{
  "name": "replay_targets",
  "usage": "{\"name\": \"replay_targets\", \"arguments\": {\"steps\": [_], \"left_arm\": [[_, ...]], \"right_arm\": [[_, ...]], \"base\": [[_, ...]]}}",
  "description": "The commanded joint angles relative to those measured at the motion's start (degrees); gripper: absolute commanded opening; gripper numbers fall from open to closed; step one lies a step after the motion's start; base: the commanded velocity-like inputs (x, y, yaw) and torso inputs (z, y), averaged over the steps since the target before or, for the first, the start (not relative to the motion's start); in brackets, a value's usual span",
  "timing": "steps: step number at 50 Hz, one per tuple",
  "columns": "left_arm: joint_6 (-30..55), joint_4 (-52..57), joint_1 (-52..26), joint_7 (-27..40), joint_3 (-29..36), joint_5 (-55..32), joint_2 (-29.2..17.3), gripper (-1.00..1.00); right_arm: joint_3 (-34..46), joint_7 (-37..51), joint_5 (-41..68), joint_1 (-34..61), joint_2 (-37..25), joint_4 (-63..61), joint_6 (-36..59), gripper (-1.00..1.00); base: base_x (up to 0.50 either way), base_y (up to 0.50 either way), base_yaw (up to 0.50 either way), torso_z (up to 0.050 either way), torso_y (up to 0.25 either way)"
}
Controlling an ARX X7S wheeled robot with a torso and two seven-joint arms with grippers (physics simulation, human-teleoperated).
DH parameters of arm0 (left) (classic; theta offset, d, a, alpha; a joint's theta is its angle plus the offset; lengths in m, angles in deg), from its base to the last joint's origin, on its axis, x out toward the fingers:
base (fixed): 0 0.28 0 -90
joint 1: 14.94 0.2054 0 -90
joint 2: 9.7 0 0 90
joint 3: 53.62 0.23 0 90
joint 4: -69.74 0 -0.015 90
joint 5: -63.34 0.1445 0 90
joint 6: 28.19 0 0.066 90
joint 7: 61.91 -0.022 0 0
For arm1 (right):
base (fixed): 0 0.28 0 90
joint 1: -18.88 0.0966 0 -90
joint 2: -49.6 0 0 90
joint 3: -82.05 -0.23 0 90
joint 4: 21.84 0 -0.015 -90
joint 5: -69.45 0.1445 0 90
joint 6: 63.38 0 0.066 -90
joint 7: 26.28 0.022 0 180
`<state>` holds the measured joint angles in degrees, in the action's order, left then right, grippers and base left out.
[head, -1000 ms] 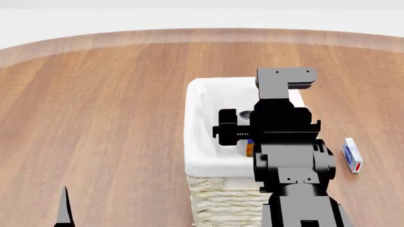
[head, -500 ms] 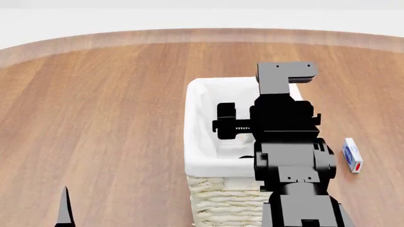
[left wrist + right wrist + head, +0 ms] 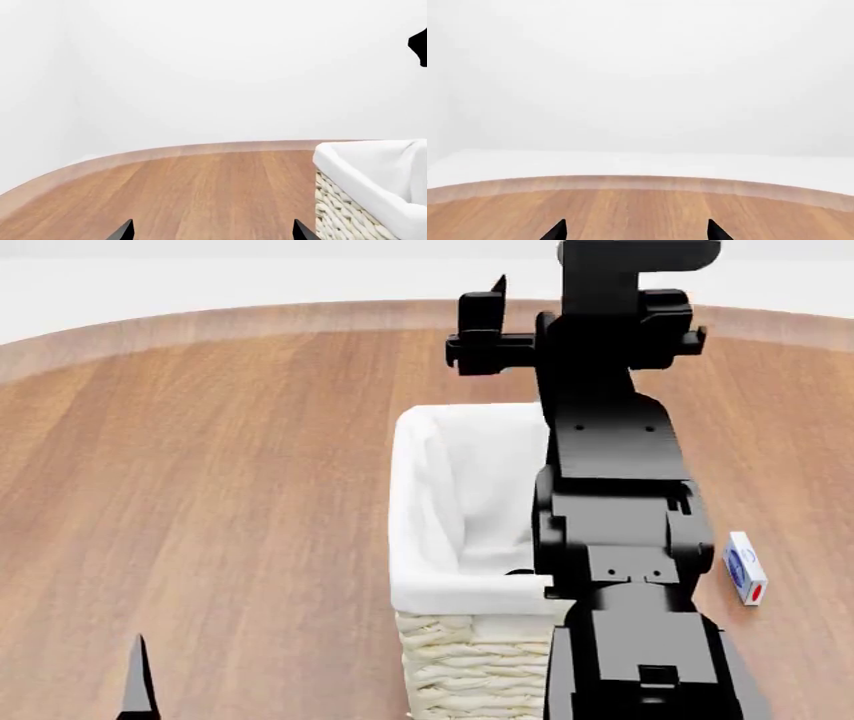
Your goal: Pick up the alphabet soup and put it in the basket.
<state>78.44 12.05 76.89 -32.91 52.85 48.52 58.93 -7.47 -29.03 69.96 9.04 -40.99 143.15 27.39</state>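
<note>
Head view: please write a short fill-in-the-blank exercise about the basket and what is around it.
1. The basket has a ____ cloth liner.
2. The right gripper is ____, with nothing between its fingers.
3. In the head view, the small box lies to the ____ of the basket.
Missing words: white; open; right.

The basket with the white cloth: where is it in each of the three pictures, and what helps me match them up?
Head view: the basket stands at the centre, lower half, partly behind the black right arm.
Left wrist view: only one corner of it shows, at the picture's lower right edge.
Right wrist view: not in it.
Shared landmark: the curved edge of the wooden table shows in all three.
</note>
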Motion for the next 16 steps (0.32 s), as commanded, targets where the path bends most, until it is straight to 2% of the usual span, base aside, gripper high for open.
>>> {"name": "replay_targets", "arguments": {"steps": [1,6,8,11,16], "left_arm": [[0.27,0.31,-0.11,0.17,0.06,-0.23,-0.20,1.00],[0.24,0.32,-0.12,0.25,0.18,-0.06,-0.32,1.00],[0.32,0.60,-0.02,0.28,0.16,-0.19,-0.38,1.00],[0.48,0.82,-0.07,0.34,0.26,-0.22,-0.42,1.00],[0.70,1.11,-0.09,0.45,0.25,-0.35,-0.55,1.00]], "right_arm": [[2.27,0.77,0.84,3.31,0.43,-0.01,-5.28,1.00],[0.87,-1.65,5.31,3.48,0.22,-1.18,-7.98,1.00],[1.46,-0.29,6.20,-5.05,-0.52,-18.37,4.29,1.00],[3.21,2.26,5.11,-13.80,-1.92,-43.15,13.72,1.00],[3.32,3.51,6.28,-19.98,-2.95,-57.01,20.19,1.00]], "base": [[0.00,0.00,0.00,0.000,0.000],[0.00,0.00,0.00,0.000,0.000],[0.00,0.00,0.00,0.000,0.000],[0.00,0.00,0.00,0.000,0.000],[0.00,0.00,0.00,0.000,0.000]]}}
